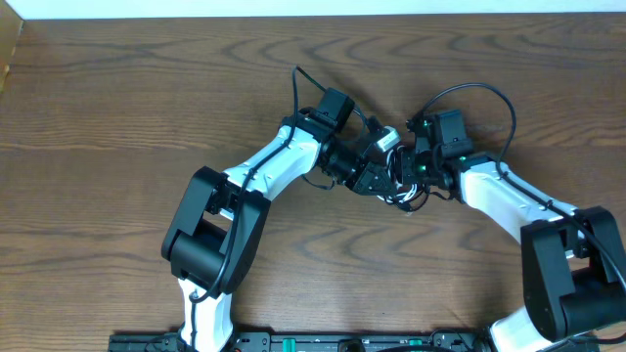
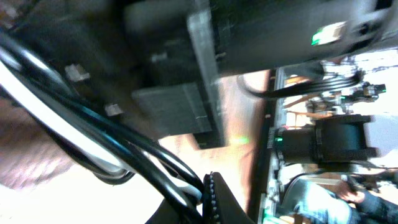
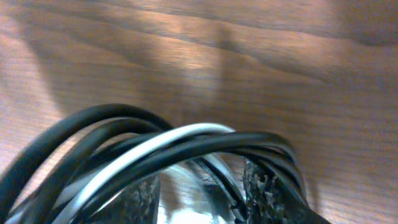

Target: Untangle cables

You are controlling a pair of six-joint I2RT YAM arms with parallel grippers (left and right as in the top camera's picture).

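**Right end effector** [image 3: 199, 198]: fingers stand partly apart with nothing clamped. The cables [image 3: 186, 142], several black cords and one white, lie bunched across its fingertips just above the worktop [image 3: 261, 56].

**Left end effector** [image 1: 381, 180]: closed. In its own blurred view, black and white cords run straight to the ribbed finger [image 2: 214, 198], so it appears to grip the bundle.

**Overhead:** both arms meet mid-worktop with the tangle between them.

**Judged step:** the bundle is anchored on one side and free on the other, and no strand is separated yet.

**Next move:** the right side should pick a single strand, preferably the white. It should close on that alone and draw it away from the anchored bundle.
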